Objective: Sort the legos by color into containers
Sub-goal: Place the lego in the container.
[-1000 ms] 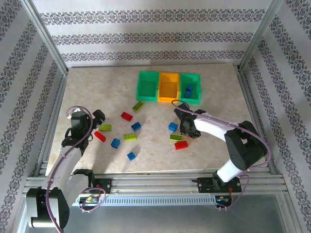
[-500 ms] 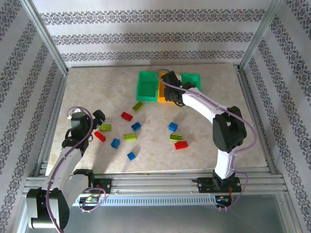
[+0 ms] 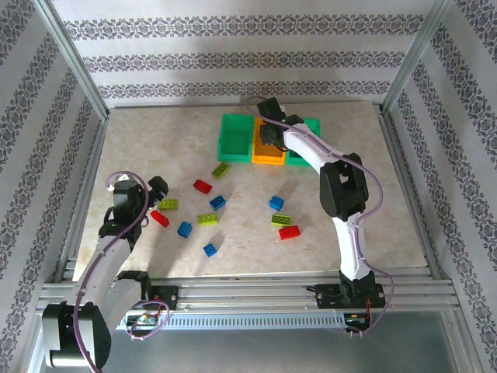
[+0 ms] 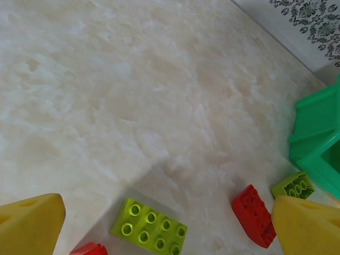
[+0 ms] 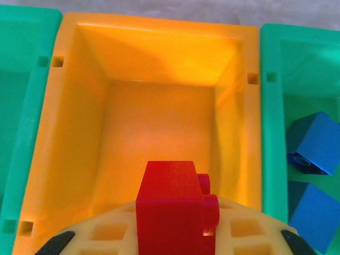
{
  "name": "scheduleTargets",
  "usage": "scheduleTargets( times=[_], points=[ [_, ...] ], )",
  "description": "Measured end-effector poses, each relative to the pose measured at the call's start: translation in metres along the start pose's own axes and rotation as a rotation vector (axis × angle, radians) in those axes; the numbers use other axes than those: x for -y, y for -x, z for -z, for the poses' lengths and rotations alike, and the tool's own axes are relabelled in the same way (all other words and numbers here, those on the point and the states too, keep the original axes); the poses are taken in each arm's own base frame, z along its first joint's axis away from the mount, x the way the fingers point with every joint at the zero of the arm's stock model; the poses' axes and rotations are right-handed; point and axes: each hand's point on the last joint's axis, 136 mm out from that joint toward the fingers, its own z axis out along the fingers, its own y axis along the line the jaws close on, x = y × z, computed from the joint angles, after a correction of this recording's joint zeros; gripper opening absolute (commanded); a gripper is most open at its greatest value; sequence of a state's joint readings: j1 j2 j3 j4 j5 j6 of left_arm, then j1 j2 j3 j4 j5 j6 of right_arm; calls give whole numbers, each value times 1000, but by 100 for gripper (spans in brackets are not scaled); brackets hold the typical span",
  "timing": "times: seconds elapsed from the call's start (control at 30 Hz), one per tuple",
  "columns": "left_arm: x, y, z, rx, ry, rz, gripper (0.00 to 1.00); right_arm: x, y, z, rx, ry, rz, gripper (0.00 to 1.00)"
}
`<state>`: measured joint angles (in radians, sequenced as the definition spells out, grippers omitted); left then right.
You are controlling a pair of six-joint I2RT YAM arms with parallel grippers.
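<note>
Drop point: red brick [image 5: 171,204] over orange bin [image 5: 159,125]
Your right gripper [image 3: 269,136] clenches the red brick; the orange bin opens directly beneath, slightly ahead.

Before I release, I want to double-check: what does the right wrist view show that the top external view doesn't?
Right wrist: a red lego clamped in the right hand above the empty orange bin, and blue legos in the right green bin. Top external: loose legos on the table, and the open left hand near them. Both: the orange bin flanked by green bins.
</note>
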<state>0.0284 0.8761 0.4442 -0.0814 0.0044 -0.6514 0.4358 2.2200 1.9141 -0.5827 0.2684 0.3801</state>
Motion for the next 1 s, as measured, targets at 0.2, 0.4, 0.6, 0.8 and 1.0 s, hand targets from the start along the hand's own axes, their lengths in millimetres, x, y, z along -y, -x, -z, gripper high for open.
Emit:
scheduleTargets(
  times=[0.2,0.4,0.6,0.8,1.0],
  points=[
    [0,-2,-1,-4,-7,0,99,-2,-5,-14,-22,-8,28,27],
    [1,-2,-1,-7,-10,0,100,-2,-11,-23,-40,-15,40,33],
    [2,-2,-1,-5,-15,0,100,-4,-17,-30,-59,-9,56,42],
    [3,-1,-1,-1,-23,1,100,-5,-19,-29,-69,-4,62,48],
    [4,-1,-1,-3,-25,1,100,-11,-22,-25,-75,3,76,52]
  ],
)
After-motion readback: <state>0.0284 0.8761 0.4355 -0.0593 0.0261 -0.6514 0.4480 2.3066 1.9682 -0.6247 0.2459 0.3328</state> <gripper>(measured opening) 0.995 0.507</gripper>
